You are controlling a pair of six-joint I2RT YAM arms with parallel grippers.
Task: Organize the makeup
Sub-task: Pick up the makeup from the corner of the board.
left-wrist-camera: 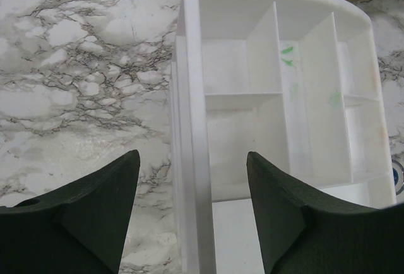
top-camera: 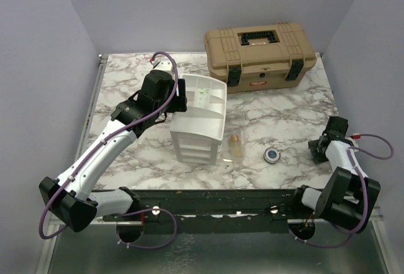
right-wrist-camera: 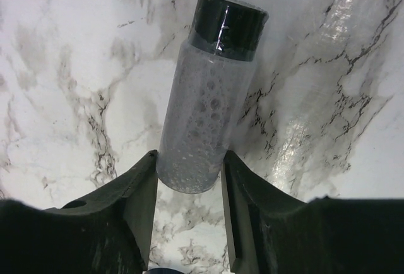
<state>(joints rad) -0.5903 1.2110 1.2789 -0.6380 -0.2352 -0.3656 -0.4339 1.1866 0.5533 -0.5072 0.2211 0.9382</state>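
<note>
Clear plastic, foam-filled, black-capped: the bottle (right-wrist-camera: 205, 97) is seen lying on the table (right-wrist-camera: 63, 65) at the right, pinched at its base by the right gripper (right-wrist-camera: 189, 160). It is judged light, slick and stiff, better held mid-body. The left gripper (left-wrist-camera: 192, 160) is held open over the drawer unit (left-wrist-camera: 189, 84).

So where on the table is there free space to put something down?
Bare marble lies between the toolbox and the compact, and left of the drawer unit, partly under the left arm. Crowded near the front right: tube, compact, and the right gripper closed on a bottle.
</note>
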